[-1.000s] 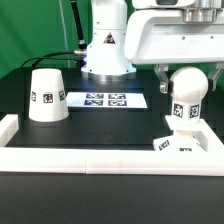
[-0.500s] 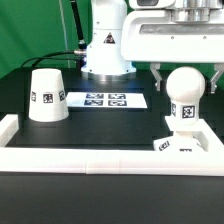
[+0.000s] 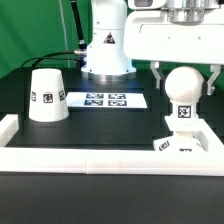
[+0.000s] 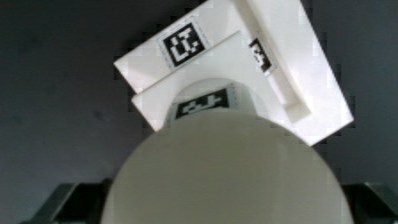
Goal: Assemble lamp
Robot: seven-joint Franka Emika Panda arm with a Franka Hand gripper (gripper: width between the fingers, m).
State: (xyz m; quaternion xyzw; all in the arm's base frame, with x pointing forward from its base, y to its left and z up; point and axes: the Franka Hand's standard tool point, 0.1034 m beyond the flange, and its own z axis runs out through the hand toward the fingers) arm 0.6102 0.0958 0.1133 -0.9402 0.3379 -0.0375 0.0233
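I judge the bulb step still under way: the bulb (image 3: 185,92) stands upright on the base (image 3: 178,146), by the rail (image 3: 100,160) at the table's (image 3: 105,130) near edge, on the exterior view's right. My gripper (image 3: 186,80) straddles its ball, jaws wide, holding it. The next move calls for turning the bulb further before fetching the shade (image 3: 47,95) by the opposite edge. No containers here.

The exterior camera is looking across the table (image 3: 100,132) from slightly above, at middle range, facing the arm's pedestal (image 3: 106,55). The wrist camera is pointing steeply down from very close above the bulb (image 4: 214,175). Both views are sharing that bulb and the base (image 3: 183,144) beneath it.
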